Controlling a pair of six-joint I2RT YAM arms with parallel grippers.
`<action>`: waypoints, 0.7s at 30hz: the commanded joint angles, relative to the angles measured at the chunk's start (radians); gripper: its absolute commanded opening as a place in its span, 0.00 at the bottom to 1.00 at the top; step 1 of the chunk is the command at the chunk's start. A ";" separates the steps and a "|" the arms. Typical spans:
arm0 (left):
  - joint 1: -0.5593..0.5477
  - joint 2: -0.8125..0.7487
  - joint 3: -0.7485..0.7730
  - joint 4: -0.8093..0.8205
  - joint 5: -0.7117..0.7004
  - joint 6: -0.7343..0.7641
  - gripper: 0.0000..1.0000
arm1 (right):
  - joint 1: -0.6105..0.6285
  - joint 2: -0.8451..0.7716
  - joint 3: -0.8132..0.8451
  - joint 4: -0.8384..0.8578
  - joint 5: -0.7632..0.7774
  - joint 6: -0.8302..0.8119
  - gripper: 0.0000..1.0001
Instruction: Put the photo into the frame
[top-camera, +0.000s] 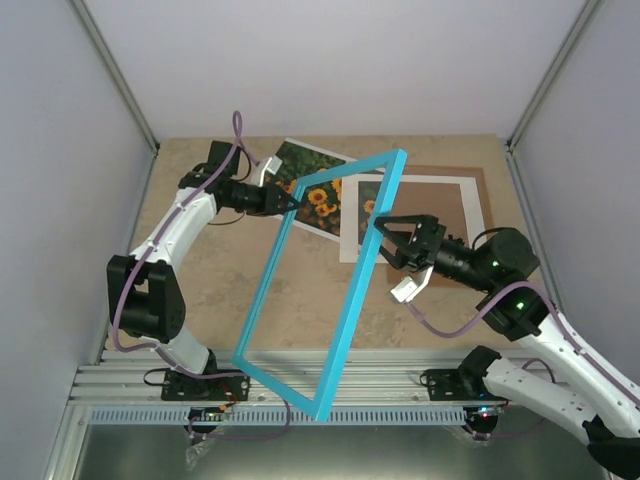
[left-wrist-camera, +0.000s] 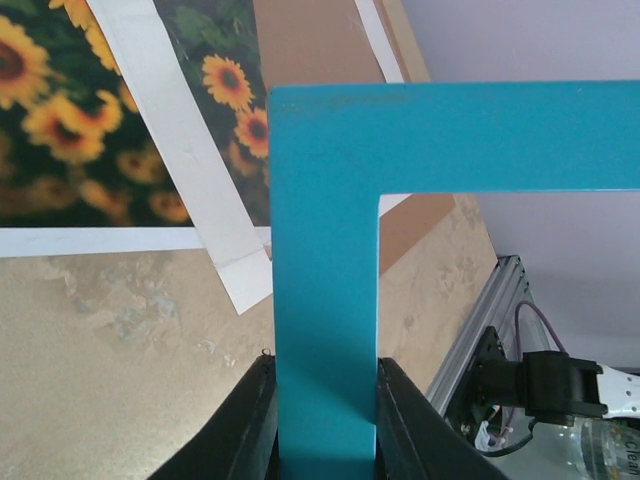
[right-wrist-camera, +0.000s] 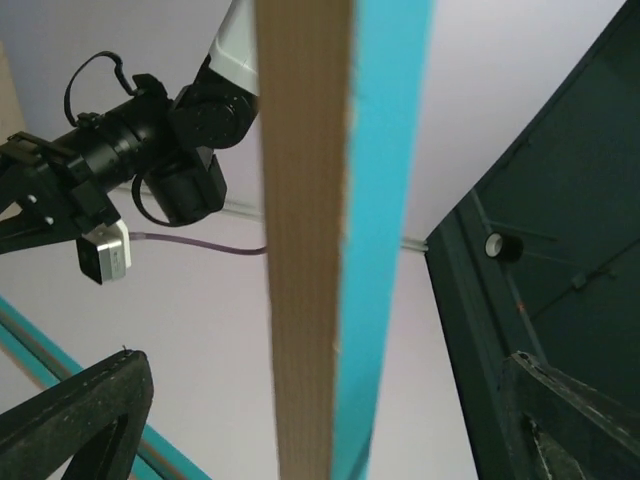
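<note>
Beige mottled tabletop (top-camera: 220, 290), pale grey walls on three sides.

Count: one frame (top-camera: 354, 310), one photo (top-camera: 312, 195), one white mat (top-camera: 470, 200), one brown backing board (top-camera: 488, 180), two arms.

Frame was off the table, stood on edge and tilted, its blue front toward the overhead camera. Its far corner was highest. Its near corner was low, over the slotted aluminium rail (top-camera: 130, 385) at the table's near edge; contact there could not be determined.

Left gripper (top-camera: 297, 200) was clamped on the frame's far-left rail just below the corner. The left wrist view showed a black finger pressed to each side of the blue bar.

Right gripper (top-camera: 378, 238) had its jaws wide apart, straddling the right rail. In the right wrist view the rail's wood side and blue face ran between the two fingers with a clear gap on both sides; nothing was gripped.

Photo lay flat at the far side of the table, behind the raised frame, sunflowers up. Mat lay just right of it on the backing board, with one mat strip crossing the photo's corner.
</note>
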 joint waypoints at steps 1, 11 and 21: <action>-0.004 0.001 -0.018 -0.001 0.101 -0.064 0.00 | 0.078 0.017 -0.047 0.147 0.119 -0.087 0.91; -0.011 0.001 -0.055 0.028 0.110 -0.088 0.00 | 0.172 0.063 -0.113 0.397 0.177 -0.144 0.47; -0.009 -0.029 -0.001 0.033 0.052 -0.102 0.68 | 0.185 0.056 -0.127 0.437 0.231 -0.108 0.01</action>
